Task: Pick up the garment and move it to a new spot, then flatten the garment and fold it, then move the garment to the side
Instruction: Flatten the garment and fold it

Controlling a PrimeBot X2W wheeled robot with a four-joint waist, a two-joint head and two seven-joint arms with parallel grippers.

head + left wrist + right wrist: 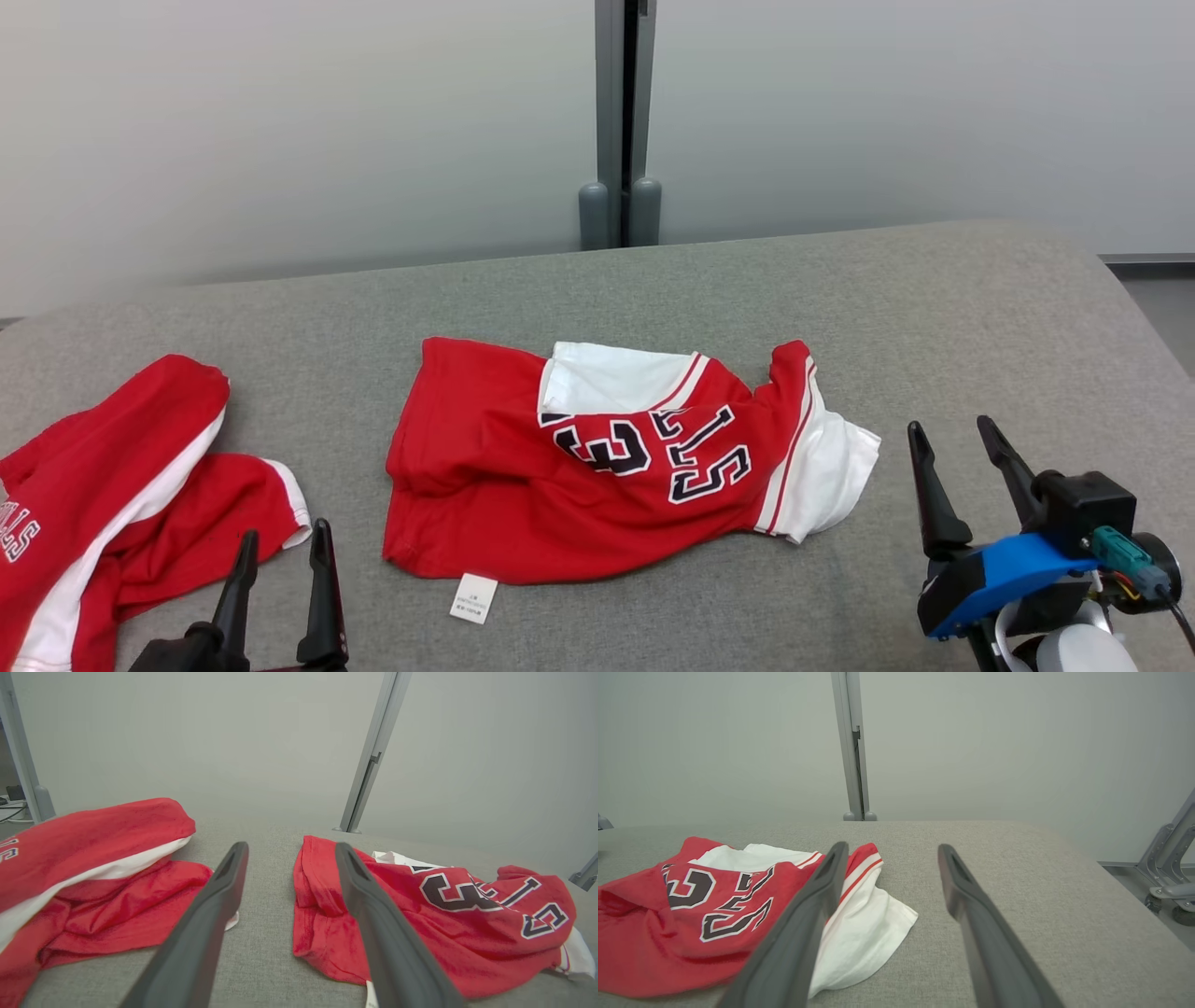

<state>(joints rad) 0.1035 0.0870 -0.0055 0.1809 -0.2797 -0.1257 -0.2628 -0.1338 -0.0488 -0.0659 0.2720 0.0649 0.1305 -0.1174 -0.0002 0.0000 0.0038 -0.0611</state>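
Two red-and-white jerseys lie on the grey cloth-covered desk (840, 299). At the lower left of the head view, a crumpled red jersey with a white stripe (121, 467) is cut by the frame's edge. Just beside it the left hand (285, 534) hovers with its dark fingers spread wide, holding nothing.

In the centre lies what is likely the task garment, a rumpled red jersey with white panels and dark numerals (523, 485). A small white label (473, 597) pokes out at its near hem. It looks light, soft and limp, so it should sag and bunch when lifted. Its left hem corner (401, 551) and the white sleeve (831, 476) at its right seem the best places to pinch.

At the lower right, the right hand (950, 427) is equally wide and empty, near that sleeve. Bare desk lies beyond the garment and to its right, though the rounded far-right edge falls away.
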